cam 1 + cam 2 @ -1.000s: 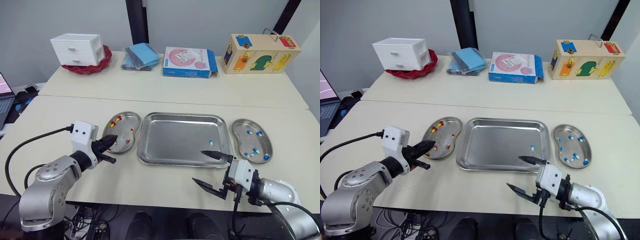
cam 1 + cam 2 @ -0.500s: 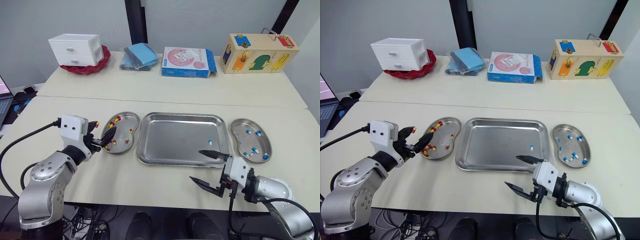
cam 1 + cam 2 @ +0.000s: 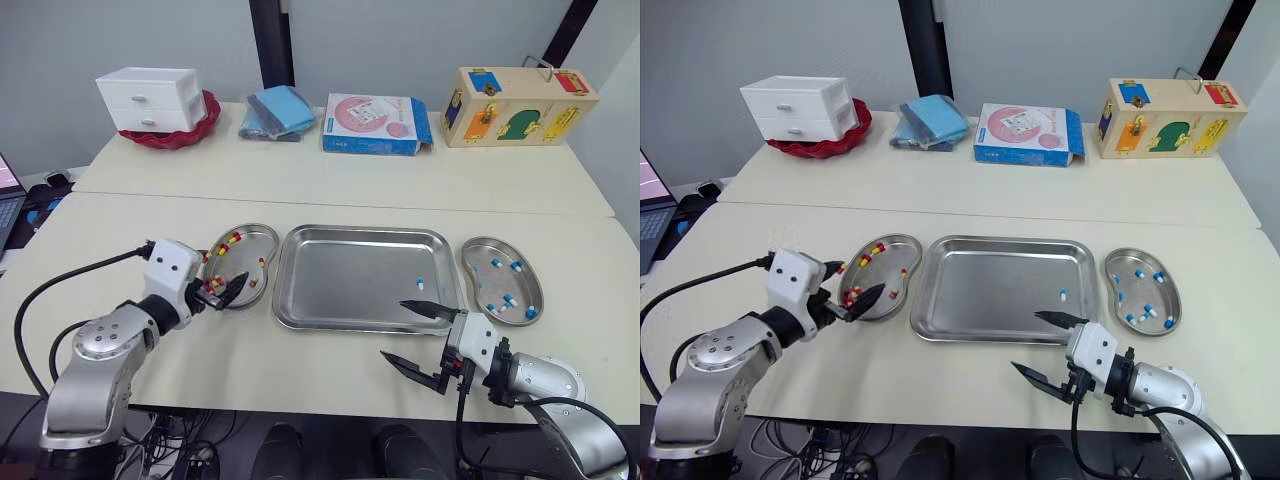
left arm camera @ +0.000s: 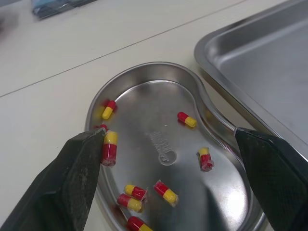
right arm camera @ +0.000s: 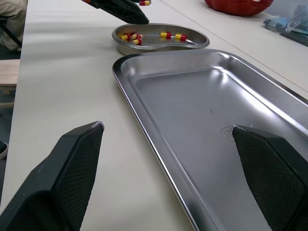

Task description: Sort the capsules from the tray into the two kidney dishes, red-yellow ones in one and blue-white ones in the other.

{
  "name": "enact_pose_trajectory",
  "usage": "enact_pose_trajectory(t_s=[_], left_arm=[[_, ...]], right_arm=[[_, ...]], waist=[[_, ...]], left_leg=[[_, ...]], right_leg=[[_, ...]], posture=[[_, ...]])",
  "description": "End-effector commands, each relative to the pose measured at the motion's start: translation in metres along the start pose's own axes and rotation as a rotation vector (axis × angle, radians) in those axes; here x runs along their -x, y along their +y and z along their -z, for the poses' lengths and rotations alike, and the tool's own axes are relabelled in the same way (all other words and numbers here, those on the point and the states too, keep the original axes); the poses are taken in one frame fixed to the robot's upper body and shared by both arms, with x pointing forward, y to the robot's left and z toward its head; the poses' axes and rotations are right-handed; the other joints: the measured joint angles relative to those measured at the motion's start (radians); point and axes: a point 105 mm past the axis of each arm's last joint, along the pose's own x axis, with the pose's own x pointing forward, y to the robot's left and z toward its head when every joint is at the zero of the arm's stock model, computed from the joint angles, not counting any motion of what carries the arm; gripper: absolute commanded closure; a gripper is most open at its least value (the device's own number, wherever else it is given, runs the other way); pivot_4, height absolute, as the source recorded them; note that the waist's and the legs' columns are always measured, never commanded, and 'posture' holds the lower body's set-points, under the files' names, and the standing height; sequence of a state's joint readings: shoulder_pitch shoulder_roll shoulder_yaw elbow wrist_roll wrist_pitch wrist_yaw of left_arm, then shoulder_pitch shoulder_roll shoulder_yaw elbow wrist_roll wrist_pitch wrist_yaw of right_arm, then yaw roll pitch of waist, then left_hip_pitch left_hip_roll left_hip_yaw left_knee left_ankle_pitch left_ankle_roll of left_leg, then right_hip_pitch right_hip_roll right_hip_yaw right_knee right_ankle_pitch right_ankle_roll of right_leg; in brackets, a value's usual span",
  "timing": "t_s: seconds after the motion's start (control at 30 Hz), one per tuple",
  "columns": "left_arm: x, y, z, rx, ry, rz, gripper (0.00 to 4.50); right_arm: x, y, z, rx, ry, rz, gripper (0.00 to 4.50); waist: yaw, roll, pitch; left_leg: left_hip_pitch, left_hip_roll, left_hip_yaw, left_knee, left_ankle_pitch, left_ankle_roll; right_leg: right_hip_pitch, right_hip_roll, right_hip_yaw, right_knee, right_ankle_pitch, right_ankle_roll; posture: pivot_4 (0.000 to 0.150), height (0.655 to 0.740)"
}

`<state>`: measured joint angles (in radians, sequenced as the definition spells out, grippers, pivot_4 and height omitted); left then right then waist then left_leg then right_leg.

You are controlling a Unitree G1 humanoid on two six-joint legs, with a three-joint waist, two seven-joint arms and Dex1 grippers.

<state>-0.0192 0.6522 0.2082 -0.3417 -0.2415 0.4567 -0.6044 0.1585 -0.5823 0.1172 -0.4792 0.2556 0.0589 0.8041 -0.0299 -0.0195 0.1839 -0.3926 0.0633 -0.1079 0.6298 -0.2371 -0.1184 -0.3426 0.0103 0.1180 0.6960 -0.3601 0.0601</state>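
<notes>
Right gripper [image 3: 412,336] nearest, at the front edge of the table [image 3: 300,360], both fingers spread wide and holding nothing. One finger just at the near right rim of the tray [image 3: 350,270], the other over bare table. Right forearm low and almost flat, coming in from the right and pointing toward the left.

Left gripper [image 4: 168,139] a little further, also wide open, hanging over the near end of the left kidney dish [image 3: 272,240]. Left elbow bent, forearm directed forward and to the right. One red-yellow capsule [image 4: 109,144] upright, right at the tip of one finger; not possible to tell if touching it or not. Several more red-yellow capsules lying in this dish.

In the tray, a single blue-white capsule [image 3: 421,282] close to the right side. Right kidney dish [image 3: 478,250] just beside the tray, with several blue-white capsules inside.

Far back, on the second table [image 3: 400,180]: white drawer box [image 3: 150,98] on a red basket [image 3: 195,128], blue cloths [image 3: 283,110], pink box [image 3: 378,123], wooden toy box [image 3: 520,105].
</notes>
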Motion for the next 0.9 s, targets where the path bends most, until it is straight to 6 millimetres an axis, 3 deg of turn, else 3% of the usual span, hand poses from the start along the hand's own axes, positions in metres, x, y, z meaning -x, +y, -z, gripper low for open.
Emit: enact_pose_trajectory(t_s=[0.03,0.13,0.4,0.73,0.9], left_arm=[[0.001,0.002,-0.007,-0.139,-0.042,0.015,0.07],[0.001,0.006,-0.001,-0.12,-0.043,0.001,0.07],[0.0,-0.001,-0.007,0.172,-0.096,0.051,0.07],[0.0,-0.003,-0.013,0.063,-0.102,0.088,0.07],[0.003,-0.009,-0.011,-0.124,-0.078,0.191,0.07]], right_arm=[[0.002,0.0,-0.011,0.032,-0.028,0.005,0.0],[0.003,0.0,-0.011,0.032,-0.026,0.01,0.0],[0.003,0.002,-0.011,0.025,-0.023,0.016,0.0],[0.003,0.003,-0.01,0.018,-0.02,0.024,0.0],[0.003,0.003,-0.01,0.017,-0.019,0.025,0.0]], waist=[[0.0,0.0,0.0],[0.0,0.0,0.0],[0.0,0.0,0.0],[-0.001,0.0,0.0],[-0.001,0.0,0.0]], left_leg=[[0.0,0.0,0.0,0.0,0.0,0.0],[0.0,0.0,0.0,0.0,0.0,0.0],[-0.001,0.0,0.0,0.0,0.0,0.0],[0.0,0.0,0.0,0.0,0.0,0.0],[-0.001,0.0,0.0,0.0,0.0,0.0]], right_leg=[[0.0,0.0,0.0,0.0,0.0,0.0],[0.0,0.0,0.0,0.0,0.0,0.0],[0.0,0.0,0.0,0.0,0.0,0.0],[0.0,0.0,0.0,0.0,0.0,0.0],[0.0,0.0,0.0,0.0,0.0,0.0]], posture=[[0.15,0.74],[0.15,0.74],[0.15,0.74],[0.15,0.74],[0.15,0.74]])
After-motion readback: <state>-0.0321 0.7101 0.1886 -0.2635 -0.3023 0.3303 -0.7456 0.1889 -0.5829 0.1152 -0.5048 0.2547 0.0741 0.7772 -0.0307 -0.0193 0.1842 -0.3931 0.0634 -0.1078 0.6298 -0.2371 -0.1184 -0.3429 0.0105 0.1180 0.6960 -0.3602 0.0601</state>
